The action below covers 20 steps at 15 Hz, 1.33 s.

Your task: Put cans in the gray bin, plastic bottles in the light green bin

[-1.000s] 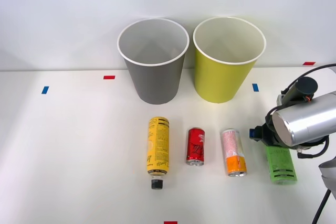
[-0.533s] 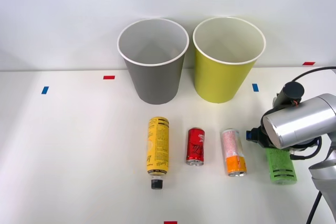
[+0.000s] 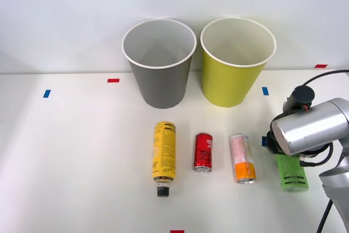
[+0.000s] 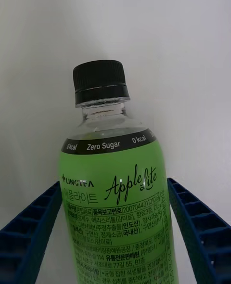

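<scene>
Shifted slightly lower over green bottle (image 4: pixel 118 202); right gripper (image 4: pixel 115 245) fingers spread astride it, unclenched. Next: clench, carry to light green bin (image 3: pixel 229 88).

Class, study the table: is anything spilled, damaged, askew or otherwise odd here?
Nothing stands out. Both cans and both plastic bottles lie flat in a tidy row, capped and undented. The gray bin and light green bin stand upright. The right hand straddles the green bottle.
</scene>
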Tool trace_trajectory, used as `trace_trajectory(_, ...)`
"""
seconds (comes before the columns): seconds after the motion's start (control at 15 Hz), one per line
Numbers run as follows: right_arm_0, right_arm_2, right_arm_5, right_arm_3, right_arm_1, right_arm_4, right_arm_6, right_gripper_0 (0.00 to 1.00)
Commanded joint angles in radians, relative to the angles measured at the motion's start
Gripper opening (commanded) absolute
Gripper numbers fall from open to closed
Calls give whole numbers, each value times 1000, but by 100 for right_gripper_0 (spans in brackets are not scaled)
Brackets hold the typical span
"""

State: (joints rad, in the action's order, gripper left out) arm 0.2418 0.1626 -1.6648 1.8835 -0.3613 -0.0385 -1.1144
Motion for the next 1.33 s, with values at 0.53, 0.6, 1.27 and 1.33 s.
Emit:
trace_trajectory(0.53, -2, -61, -1, 57, 65, 17, -165, 0)
trace_trajectory(0.6, -2, -95, -1, 74, 79, 9, -252, 0)
trace_trajectory(1.27, -88, -334, 33, 397, 251, -170, -774, 0)
trace_trajectory(1.33, -107, -367, 46, 440, 265, -242, -774, 0)
